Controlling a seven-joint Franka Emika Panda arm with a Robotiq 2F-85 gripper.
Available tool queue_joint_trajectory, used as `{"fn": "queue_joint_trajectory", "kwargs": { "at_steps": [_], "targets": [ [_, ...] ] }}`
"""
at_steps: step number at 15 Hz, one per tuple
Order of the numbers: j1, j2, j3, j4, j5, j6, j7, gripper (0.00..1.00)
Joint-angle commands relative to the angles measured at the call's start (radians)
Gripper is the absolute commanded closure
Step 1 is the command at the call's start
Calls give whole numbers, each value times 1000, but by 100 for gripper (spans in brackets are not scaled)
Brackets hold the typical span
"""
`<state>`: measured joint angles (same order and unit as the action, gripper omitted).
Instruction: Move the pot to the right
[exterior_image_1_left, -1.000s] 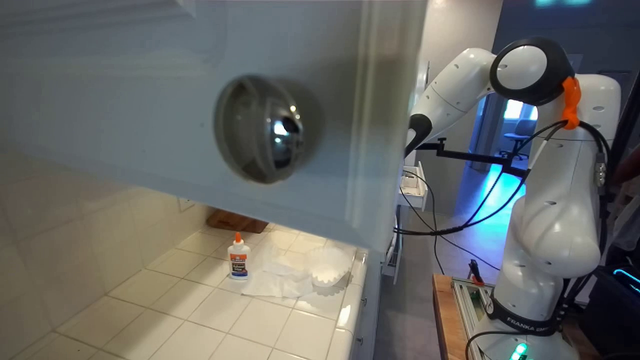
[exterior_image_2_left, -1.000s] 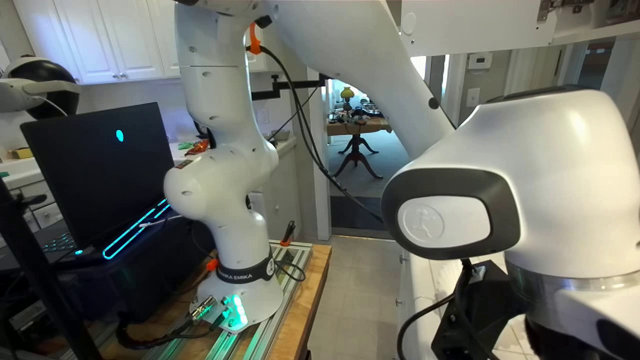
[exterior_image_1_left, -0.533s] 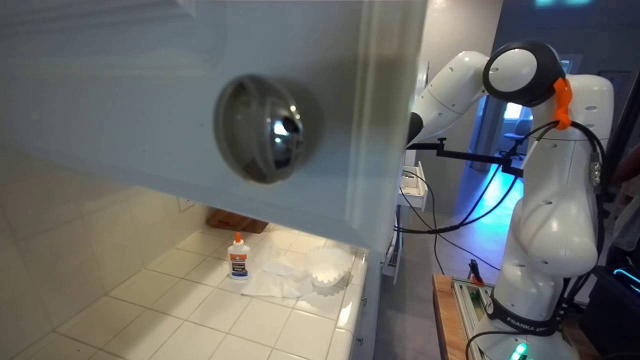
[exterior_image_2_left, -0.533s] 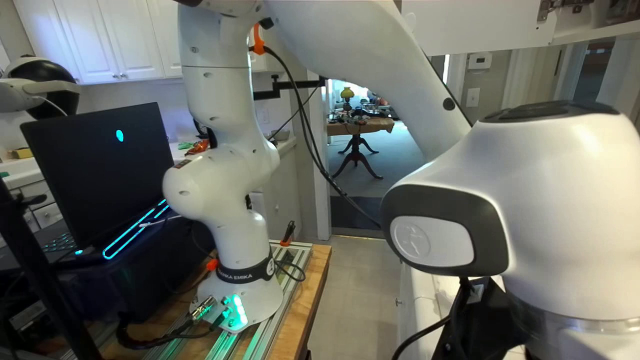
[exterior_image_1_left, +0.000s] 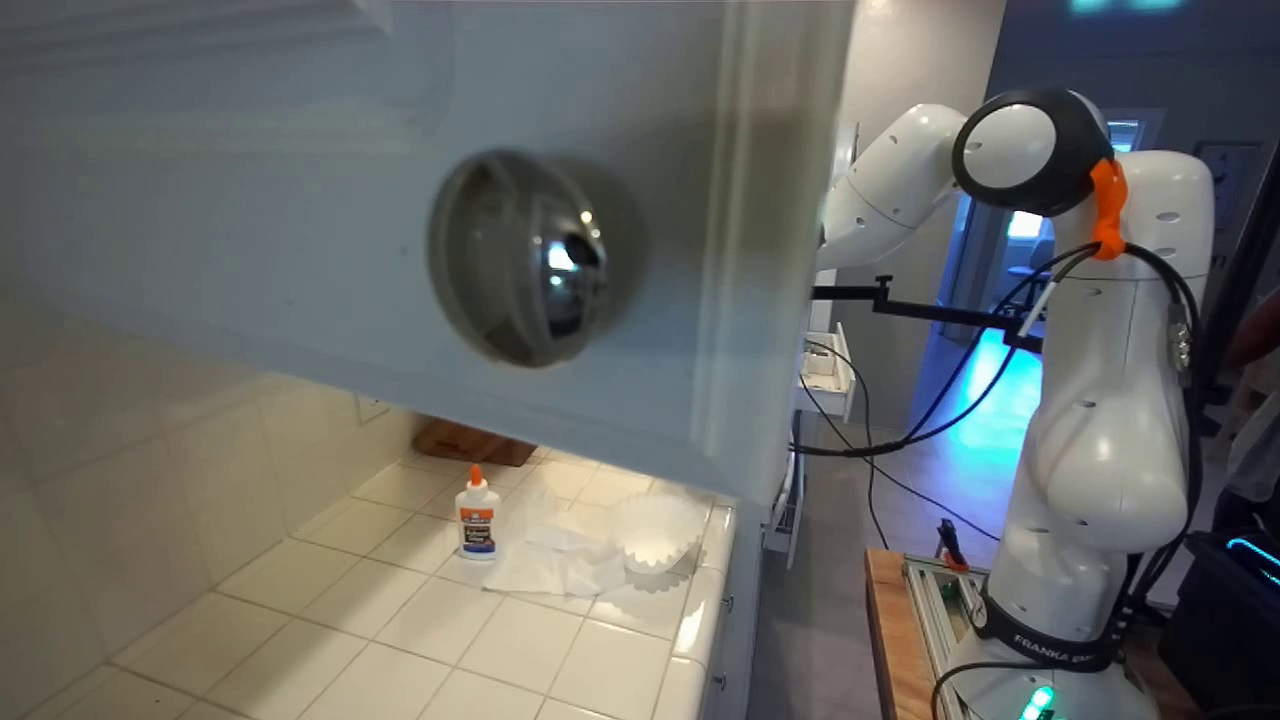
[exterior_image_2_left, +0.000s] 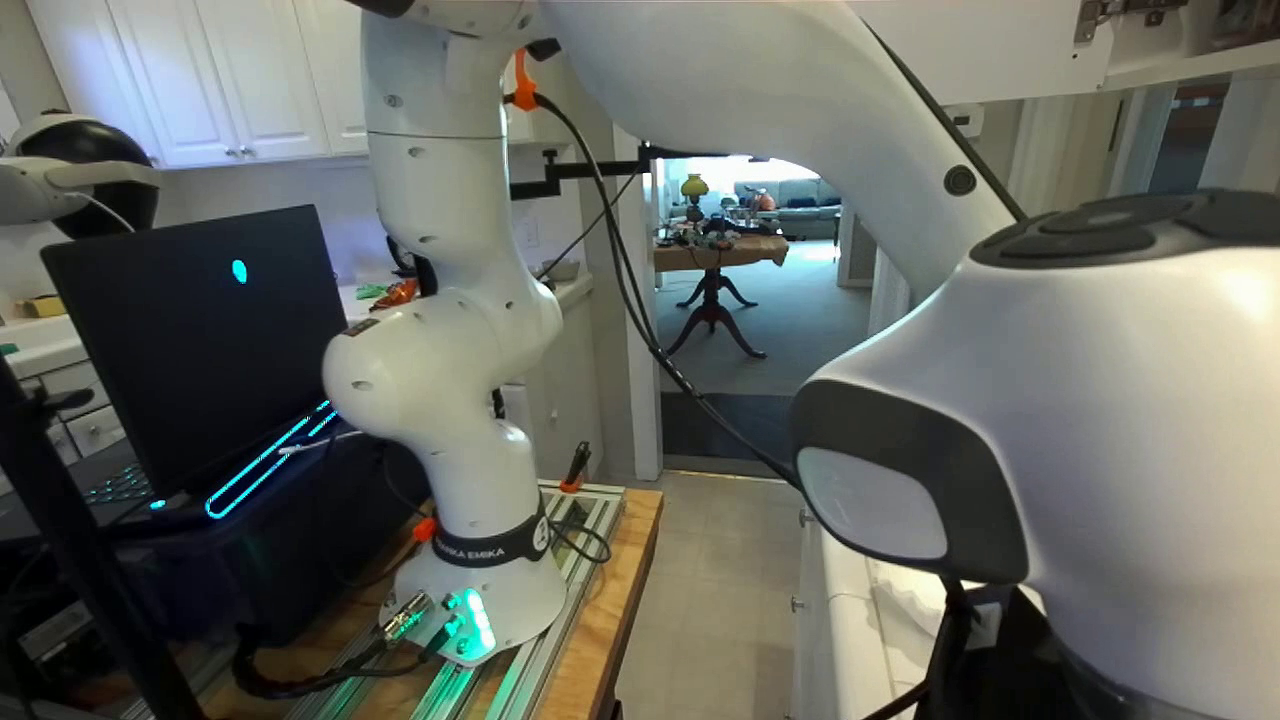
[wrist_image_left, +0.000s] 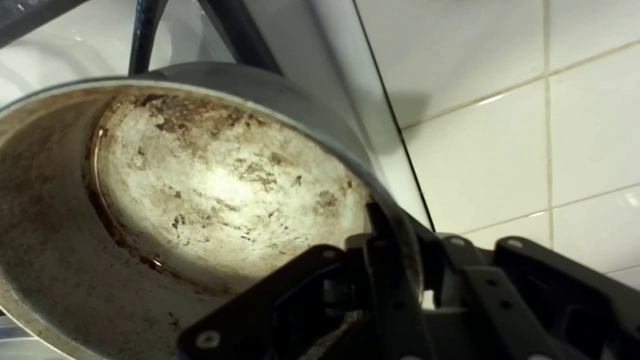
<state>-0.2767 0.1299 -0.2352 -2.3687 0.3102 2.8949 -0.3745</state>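
A black two-fingered jointed gripper pinches the wall of a round grey metal pot.
The pot, brown-stained inside, fills the wrist view's left and centre; one finger sits inside its rim, one outside; glossy white tiles lie at right.

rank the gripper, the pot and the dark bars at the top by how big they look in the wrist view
Largest: pot, filling much of the left
Middle: gripper, partly in front of it
Smallest: dark bars
All three run past the picture's edge, so this ranks only what shows.
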Motion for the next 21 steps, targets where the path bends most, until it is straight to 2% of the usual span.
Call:
{"fn": "queue_joint_trajectory", "kwargs": {
  "at_steps": [1,6,14,21],
  "targets": [
    [-32,41,22,55,79,-22,-77,98],
    [-45,73,24,96,110,-61,-85,98],
    [-41,102,-16,159,41,-118,-62,98],
    [-33,138,-69,170,-23,-108,-46,98]
  ]
}}
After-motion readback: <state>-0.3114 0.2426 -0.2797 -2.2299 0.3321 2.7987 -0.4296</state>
